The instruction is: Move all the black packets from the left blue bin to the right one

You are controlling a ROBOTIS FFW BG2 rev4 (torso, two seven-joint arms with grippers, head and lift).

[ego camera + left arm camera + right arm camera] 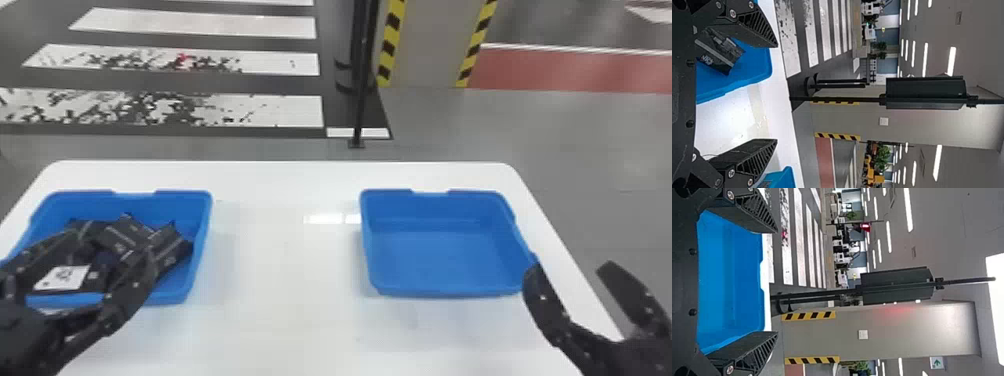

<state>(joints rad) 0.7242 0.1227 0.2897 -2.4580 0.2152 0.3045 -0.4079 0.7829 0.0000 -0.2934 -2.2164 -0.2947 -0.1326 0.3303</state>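
Observation:
My left gripper stands open over the near part of the left blue bin, where several black packets lie heaped; one bears a white label. Seen from the left wrist, the gripper has its fingers wide apart, and a black packet shows in the bin. At the right, my right gripper is open beside the near right corner of the right blue bin, which holds no packets. In the right wrist view the same gripper has nothing between its fingers; that bin lies beyond.
Both bins stand on a white table with a wide gap between them. Past the table's far edge, a black pole rises from the floor near a pillar with yellow and black striped edges.

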